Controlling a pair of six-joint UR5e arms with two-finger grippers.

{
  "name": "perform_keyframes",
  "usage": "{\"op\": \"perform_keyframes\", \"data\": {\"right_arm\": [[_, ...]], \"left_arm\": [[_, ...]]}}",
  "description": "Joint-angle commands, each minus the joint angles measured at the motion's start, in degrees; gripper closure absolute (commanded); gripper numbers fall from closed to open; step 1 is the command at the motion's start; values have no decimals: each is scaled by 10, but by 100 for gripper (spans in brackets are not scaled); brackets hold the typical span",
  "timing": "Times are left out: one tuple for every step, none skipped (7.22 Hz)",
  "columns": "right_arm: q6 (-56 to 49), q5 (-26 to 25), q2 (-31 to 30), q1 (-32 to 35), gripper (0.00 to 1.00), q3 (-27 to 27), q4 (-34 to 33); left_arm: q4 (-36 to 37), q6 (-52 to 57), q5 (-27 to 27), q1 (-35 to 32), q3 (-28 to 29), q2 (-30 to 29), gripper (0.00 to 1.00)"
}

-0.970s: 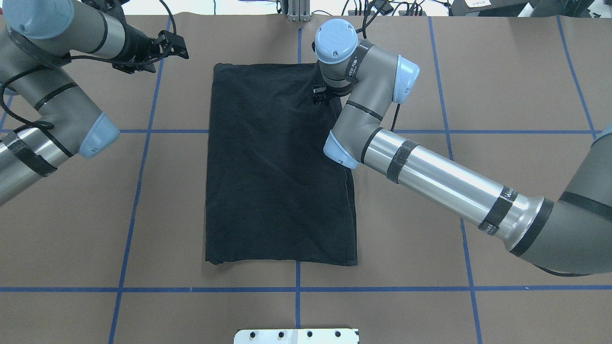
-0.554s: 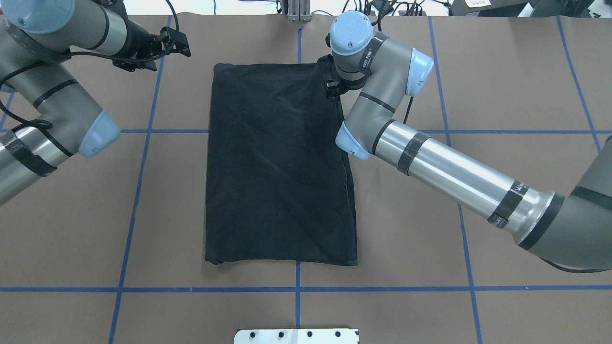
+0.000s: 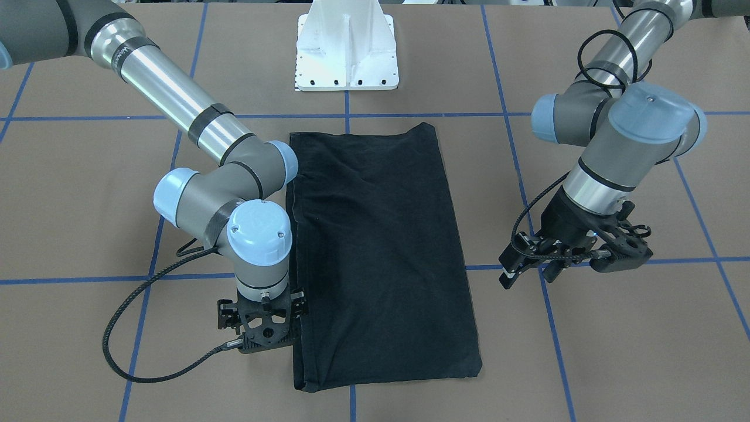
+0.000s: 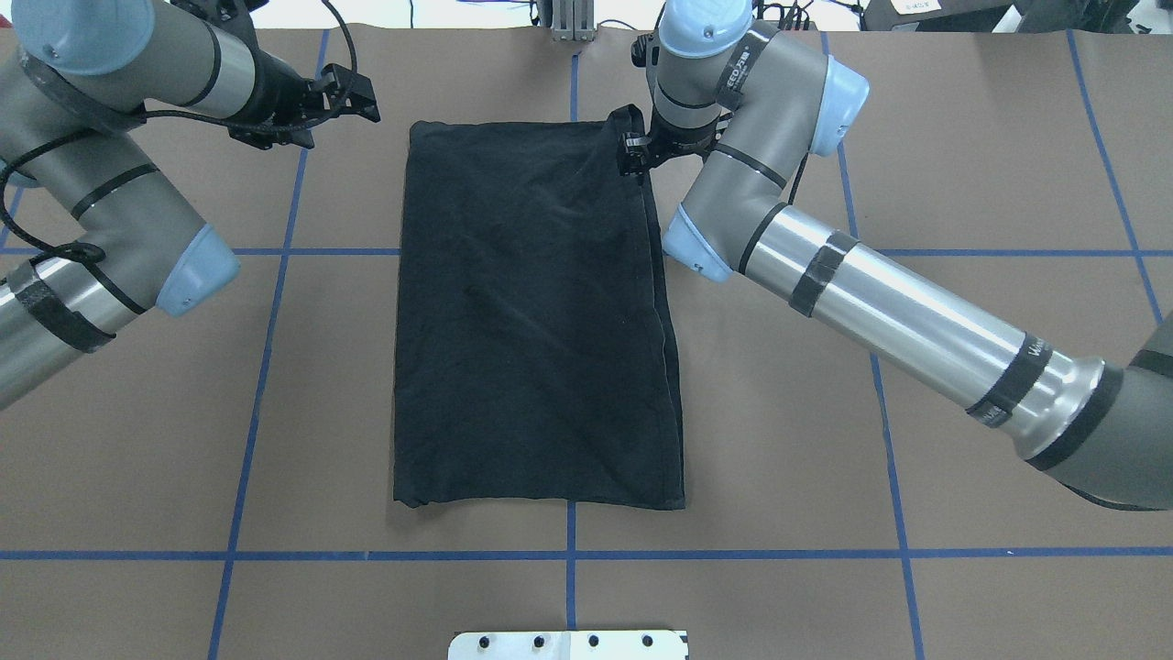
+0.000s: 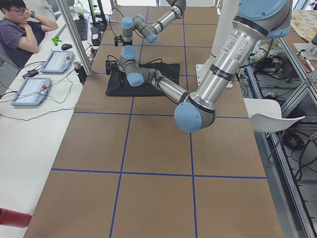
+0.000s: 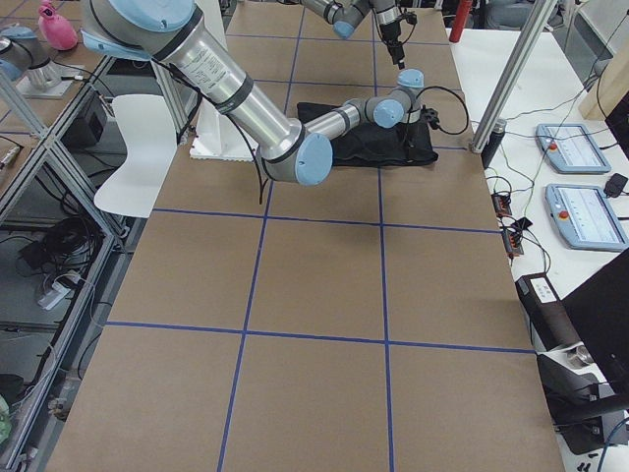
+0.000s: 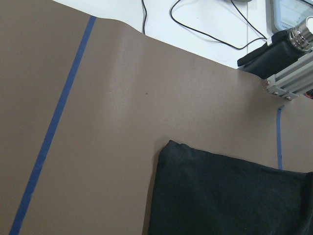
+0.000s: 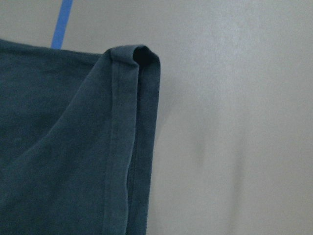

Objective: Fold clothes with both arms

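Off the cloth's far-left corner, over bare brown table [image 4: 788, 477], the left tool [image 4: 365, 99] hangs with its fingers parted and nothing in them. Its wrist view looks down on that corner. The black T-shirt [image 4: 536, 312] lies in the middle of the table as a long, narrow rectangle. It is already doubled in on itself, its long sides run away from the robot, and no sleeve or print shows. It looks light, limp and thin, so it should drape and sag from wherever it is lifted rather than hold a shape. A one-handed lift would likely let the layers slide apart. The sensible holds are the two far corners, pinched through every layer at once, so the far end can be carried toward the near hem [image 4: 541, 502]. The left long edge reads as a clean fold. The right long edge shows stacked, slightly offset layers, and at the far-right corner [image 8: 134, 54] a stitched hem curls up into a small lip. The right tool [image 3: 262, 340] points down just beside that corner. Its fingers are parted, not pinching cloth. Open table surrounds the shirt on both sides, and only the white pedestal base [image 3: 345, 53] stands beyond the near hem, apart from it.
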Motion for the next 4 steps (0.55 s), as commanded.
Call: {"op": "perform_keyframes", "data": {"right_arm": [[43,58,-71,3,0,128,-26],[100,71,-108,2,0,188,-26],[132,94,-145,1,0,248,-26],[160,113,-186,1,0,303,-23]], "left_arm": [[-1,-50,-15,40,-60,27,0],[-2,-74,-16,59,-105,61,0],[-4,-122,-15,76,-129,76,0],[-16,-159,-7,106,-149,99,0]]}}
